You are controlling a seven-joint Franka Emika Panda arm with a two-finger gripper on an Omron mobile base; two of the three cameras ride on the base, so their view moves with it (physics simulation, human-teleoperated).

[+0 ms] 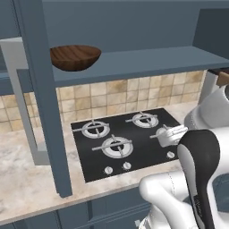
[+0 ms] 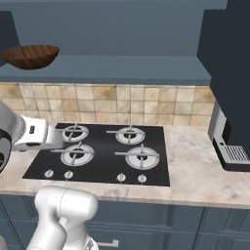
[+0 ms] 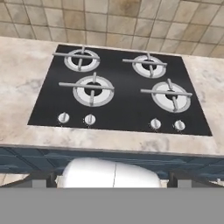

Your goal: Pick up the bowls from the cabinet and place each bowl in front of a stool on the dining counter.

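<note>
One wooden bowl (image 1: pixel 74 57) empty on cabinet shelf (image 1: pixel 147 62), hand (image 3: pixel 111 177) released above hob (image 3: pixel 120 94)

Both base views look forward and down from behind the arm, left and right, sharing the black gas hob (image 1: pixel 127 141) (image 2: pixel 100 154) and the cabinet shelf (image 1: pixel 147 62) (image 2: pixel 122 68) toward 12 o'clock; the hand view faces down on the hob (image 3: pixel 118 94), closer

we see the bowl (image 1: pixel 74 57) on the cabinet (image 1: pixel 147 60) shelf at its left end, above the counter (image 1: pixel 27 179), with the hob (image 1: pixel 129 141) set in the counter below, tiled wall (image 1: pixel 112 96) behind, and a machine (image 2: pixel 229 146) right of the hob.
</note>
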